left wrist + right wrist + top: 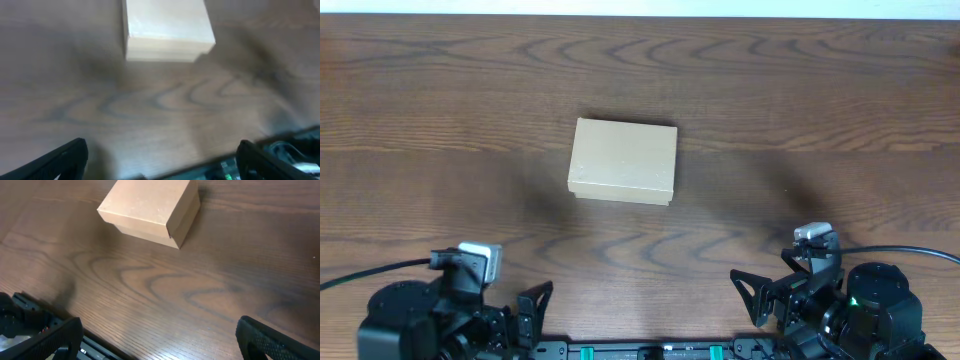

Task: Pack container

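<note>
Box: The container (622, 161) sits flat on the table (440, 100), about in the middle from left to right and a bit toward the far side.
Lid: The flap is down, so the box looks shut. I cannot see what is inside.
Box up close: In the right wrist view, a thin line runs under the lid on the sides that show. That is where the lid meets the box.
Left gripper: The left gripper (160, 155) is high above the near edge, on the left, well apart from the box. Its jaws are spread wide, with only bare wood between them.
Right gripper: The right gripper (157, 330) is high above the near edge, on the right, also well apart from the box. Its jaws are spread wide too and hold nothing.
Why the arms sit there: I think they wait one on each side so neither hides the box, and each can reach it from its own side.
Why the jaws are wide: I think they are ready to grab something.
Things to pack: I see no loose things on the table.
How far along: With the lid shut and both grippers bare, I cannot tell if the packing is not yet begun or is already done.
</note>
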Controlling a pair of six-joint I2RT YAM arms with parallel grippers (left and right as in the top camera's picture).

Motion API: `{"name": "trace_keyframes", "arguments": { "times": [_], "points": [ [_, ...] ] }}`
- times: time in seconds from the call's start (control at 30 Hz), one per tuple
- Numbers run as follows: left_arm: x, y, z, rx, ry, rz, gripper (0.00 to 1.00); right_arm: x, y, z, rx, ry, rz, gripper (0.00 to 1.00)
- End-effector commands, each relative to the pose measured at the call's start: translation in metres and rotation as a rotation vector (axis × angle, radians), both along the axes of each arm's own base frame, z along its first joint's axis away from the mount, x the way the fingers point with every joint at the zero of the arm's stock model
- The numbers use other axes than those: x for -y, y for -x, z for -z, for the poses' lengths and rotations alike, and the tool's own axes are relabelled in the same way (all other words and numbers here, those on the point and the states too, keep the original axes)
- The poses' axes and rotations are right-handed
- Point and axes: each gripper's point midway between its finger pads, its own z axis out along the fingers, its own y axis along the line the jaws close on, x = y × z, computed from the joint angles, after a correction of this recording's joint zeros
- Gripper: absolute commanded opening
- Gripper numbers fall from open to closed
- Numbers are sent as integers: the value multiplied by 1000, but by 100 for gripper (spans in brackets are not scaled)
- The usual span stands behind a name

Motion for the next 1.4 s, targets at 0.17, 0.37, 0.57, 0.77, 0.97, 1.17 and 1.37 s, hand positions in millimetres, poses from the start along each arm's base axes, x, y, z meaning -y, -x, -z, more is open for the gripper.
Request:
{"name": "trace_keyframes", "arguments": {
  "times": [0.17,0.37,0.57,0.77,0.97,1.17,1.37],
  "points": [
    [-34,-41,-4,408,-119,-170,95,-1,2,3,-17,-8,-3,99],
    [-37,-73,36,492,-79,-224,95,-1,2,3,-16,-7,-3,99],
    [-21,-100,76,529,-1,-165,95,-1,2,3,-16,-7,-3,99],
    [-16,-104,116,490,4,-141,95,-1,2,3,-17,-8,-3,99],
    [-15,-106,152,414,-5,-137,95,-1,2,3,-17,-8,-3,99],
    [-13,-106,151,418,-8,-127,95,-1,2,3,-17,-8,-3,99],
    [-13,-106,151,418,-8,-127,95,-1,2,3,-16,-7,-3,99]
  ]
}}
